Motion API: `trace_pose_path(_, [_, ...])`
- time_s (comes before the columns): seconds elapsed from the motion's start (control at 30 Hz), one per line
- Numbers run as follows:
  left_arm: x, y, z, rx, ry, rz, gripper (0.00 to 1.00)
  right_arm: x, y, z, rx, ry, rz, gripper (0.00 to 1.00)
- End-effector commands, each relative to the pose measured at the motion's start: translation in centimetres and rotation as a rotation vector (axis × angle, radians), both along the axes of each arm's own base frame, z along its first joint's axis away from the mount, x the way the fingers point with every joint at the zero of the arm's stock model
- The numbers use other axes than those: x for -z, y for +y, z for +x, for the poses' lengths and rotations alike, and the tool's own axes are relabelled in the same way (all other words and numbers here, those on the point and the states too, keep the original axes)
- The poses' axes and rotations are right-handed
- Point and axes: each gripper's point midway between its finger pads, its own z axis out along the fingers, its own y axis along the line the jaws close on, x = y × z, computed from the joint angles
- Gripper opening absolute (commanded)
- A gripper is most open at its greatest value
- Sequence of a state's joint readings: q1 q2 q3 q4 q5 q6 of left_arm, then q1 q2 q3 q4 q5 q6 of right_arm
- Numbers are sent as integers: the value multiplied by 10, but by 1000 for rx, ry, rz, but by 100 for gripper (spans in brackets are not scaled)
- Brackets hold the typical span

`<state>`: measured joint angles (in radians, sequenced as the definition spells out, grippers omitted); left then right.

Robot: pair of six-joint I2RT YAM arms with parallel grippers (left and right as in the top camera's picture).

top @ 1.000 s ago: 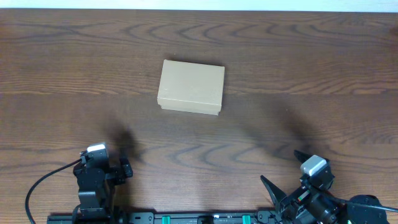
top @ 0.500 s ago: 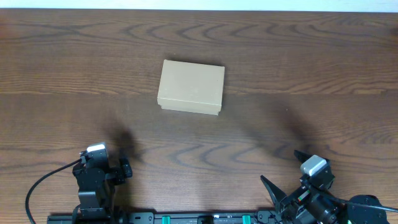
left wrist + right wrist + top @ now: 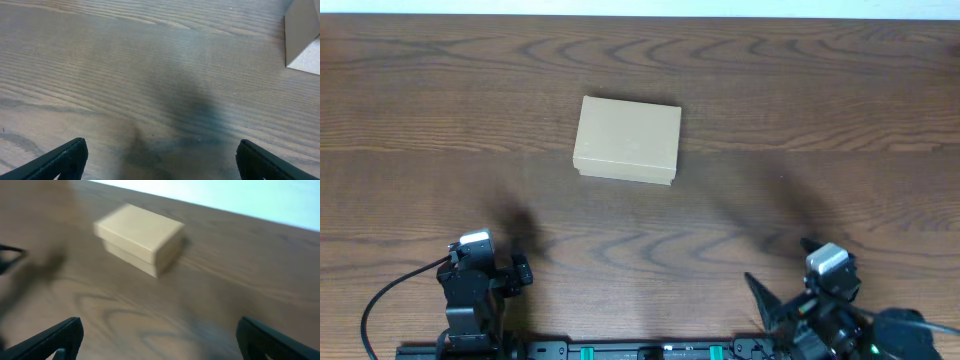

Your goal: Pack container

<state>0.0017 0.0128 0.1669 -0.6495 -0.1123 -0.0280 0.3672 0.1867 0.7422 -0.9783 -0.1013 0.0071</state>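
Note:
The container [image 3: 626, 139] is a small tan cardboard box with its lid shut, lying on the wooden table near the middle. It also shows in the right wrist view [image 3: 140, 239] and, as a corner only, in the left wrist view [image 3: 303, 35]. My left gripper [image 3: 159, 159] is open and empty at the front left, far from the box. My right gripper [image 3: 159, 337] is open and empty at the front right, also well short of the box. In the overhead view the left arm [image 3: 475, 283] and right arm [image 3: 820, 300] sit at the front edge.
The dark wooden table [image 3: 800, 120] holds nothing else in view. A black cable [image 3: 390, 300] runs from the left arm at the front left. The table's far edge [image 3: 640, 12] meets a pale background.
The right arm has shifted slightly right and away from the front edge; its wrist view is blurred by motion. The left arm and the box have not moved.

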Motion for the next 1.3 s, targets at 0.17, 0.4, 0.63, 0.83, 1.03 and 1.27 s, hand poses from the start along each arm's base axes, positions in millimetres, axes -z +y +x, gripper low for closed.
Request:
trace_pose_path(0.17, [2,3,0,-15,1,17,95,71,-31,33,217,55,-55,99])
trace_pose_path(0.4, [2,3,0,-15,1,17,95,113,-41,39,281,75,-33,99])
trace_pose_path(0.63, [2,3,0,-15,1,17,95,148,-42,41,311,163,-10,99])
trace_pose_path(0.83, [2,3,0,-15,1,17,95,171,-42,40,347,234,39,99])
trace_pose_path(1.03, [2,3,0,-15,1,17,95,171,-42,40,347,234,38,99])
trace_pose_path(1.27, [2,3,0,-15,1,17,95,171,-42,40,347,234,38,99])
